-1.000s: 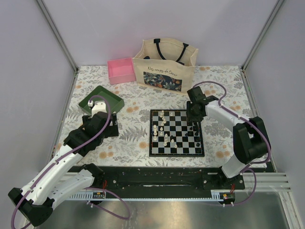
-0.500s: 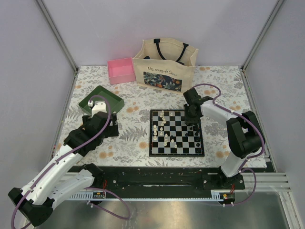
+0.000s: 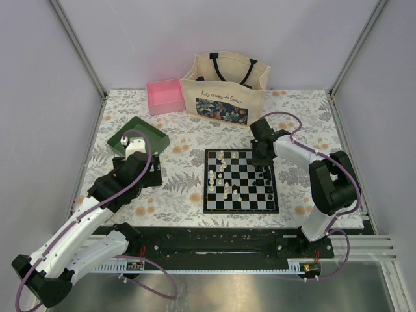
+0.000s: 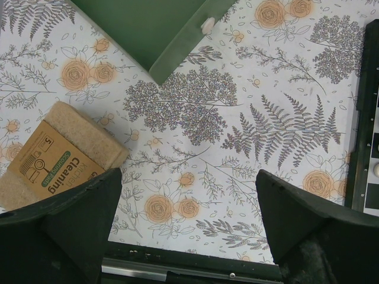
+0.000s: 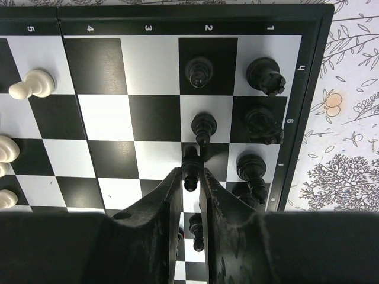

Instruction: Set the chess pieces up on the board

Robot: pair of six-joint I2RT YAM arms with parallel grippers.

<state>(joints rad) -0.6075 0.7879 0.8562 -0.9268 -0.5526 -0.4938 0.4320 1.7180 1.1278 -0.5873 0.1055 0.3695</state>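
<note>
The board lies flat on the floral surface, in front of the arm bases and right of centre, with cream-white chess pieces scattered over its left half and black ones grouped along its right edge. The top external view places the right end effector over the board's far right corner but does not resolve its fingers. The right wrist view does: the right end effector is nearly pressed together, pinching a black pawn standing in file 2 of the board, just beside the other black pawns and the back-rank pieces in file 1. A white pawn stands well apart, in file 5. The left end effector is fully spread above bare surface and holds nothing. Only the left wrist view shows a kitchen scouring pad near its left finger, and the corner of the green tray. The top external view alone shows the tote bag and the pink box at the far edge.
</note>
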